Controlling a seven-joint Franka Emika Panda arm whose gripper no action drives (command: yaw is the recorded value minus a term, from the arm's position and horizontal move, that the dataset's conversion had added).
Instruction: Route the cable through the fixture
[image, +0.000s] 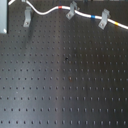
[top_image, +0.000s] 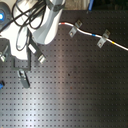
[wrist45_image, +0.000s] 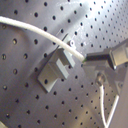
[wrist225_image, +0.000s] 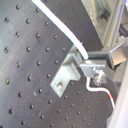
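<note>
The cable (image: 50, 10) is a white cord with red, blue and yellow bands along the far edge of the board. It passes the middle clip (image: 71, 11) and the right clip (image: 104, 19) in both exterior views. In the first wrist view the cable (wrist45_image: 35, 30) is held up beside the forked top of a grey clip (wrist45_image: 55, 70). This looks like the left clip (image: 27, 16). My gripper (wrist45_image: 89, 59) is shut on the cable just past that clip. It also shows in the second wrist view (wrist225_image: 90, 62). In the second exterior view the arm (top_image: 47, 25) hides the gripper.
The black perforated board (image: 65, 80) fills both exterior views. The arm's black hoses (top_image: 22, 35) hang at the second exterior view's left, with two grey pieces (top_image: 40, 57) below them. The same white cable runs on under the finger.
</note>
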